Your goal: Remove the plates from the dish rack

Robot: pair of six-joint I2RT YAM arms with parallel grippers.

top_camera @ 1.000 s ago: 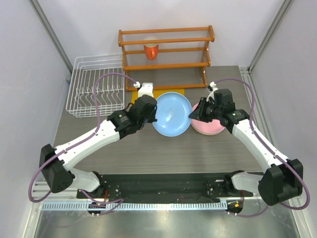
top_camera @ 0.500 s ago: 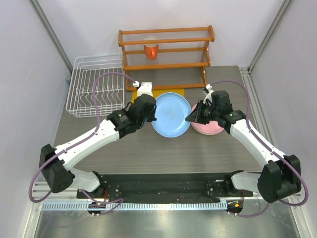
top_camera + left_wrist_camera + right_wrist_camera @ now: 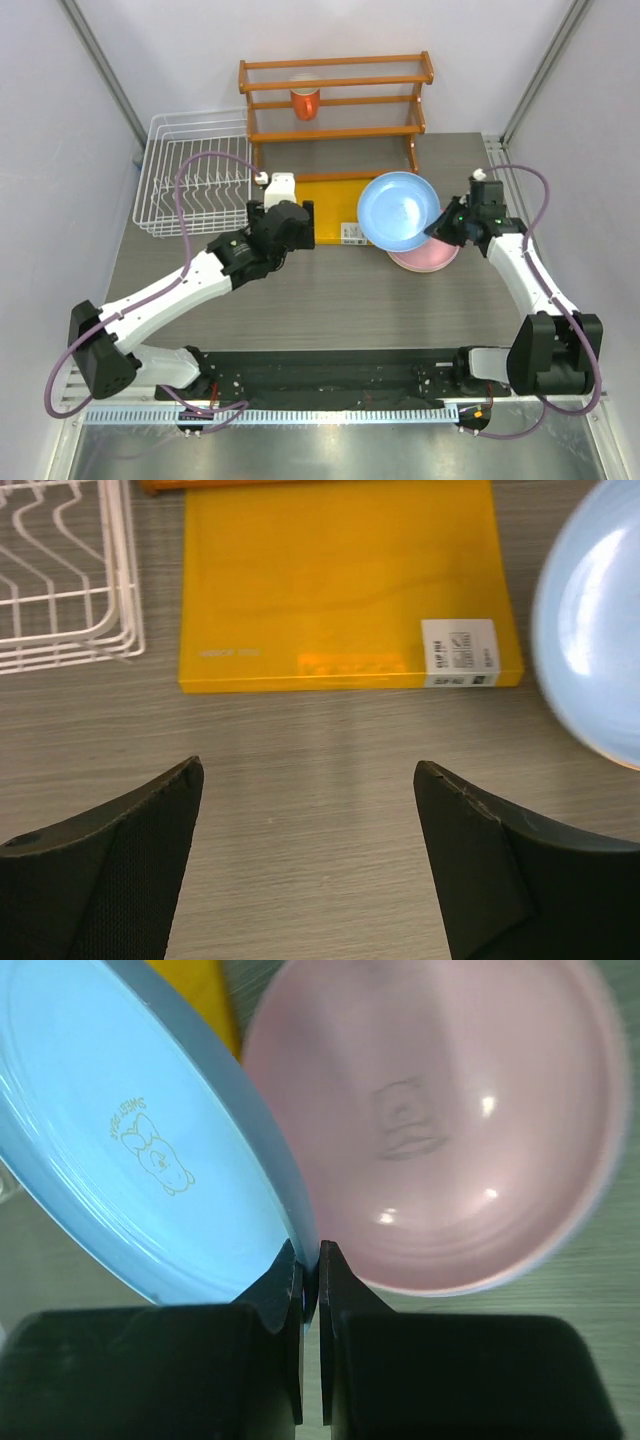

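The right gripper [image 3: 310, 1272] is clamped on the rim of the light blue plate [image 3: 130, 1160], its two fingertips pressed together with only the thin edge between them. In the top view this gripper [image 3: 440, 224] sits at the right side of the tabletop [image 3: 350, 300] and holds the light blue plate [image 3: 398, 210] by its right edge. The plate is lifted and tilted, its hollow face turned up and toward the camera. Directly beneath and just to the right of it lies the pink plate [image 3: 428, 260], flat on the tabletop, partly covered by the blue one in the top view. The right wrist view shows the pink plate [image 3: 440, 1140] face up with a faint printed figure in its middle.

The left gripper [image 3: 310, 860] stands with its fingers wide apart over bare tabletop, gripping nothing. In the top view it [image 3: 306, 222] hovers left of the blue plate, at the near left corner of a flat yellow book [image 3: 335, 200] that lies on the tabletop. The book [image 3: 340, 580] carries a white barcode label [image 3: 459, 652] at its near right corner.

The white wire dish rack [image 3: 190, 185] sits at the far left of the tabletop, its corner [image 3: 60, 580] just left of the book. Behind the book stands an orange wooden shelf [image 3: 335, 130] with an orange cup [image 3: 305, 102] on it.
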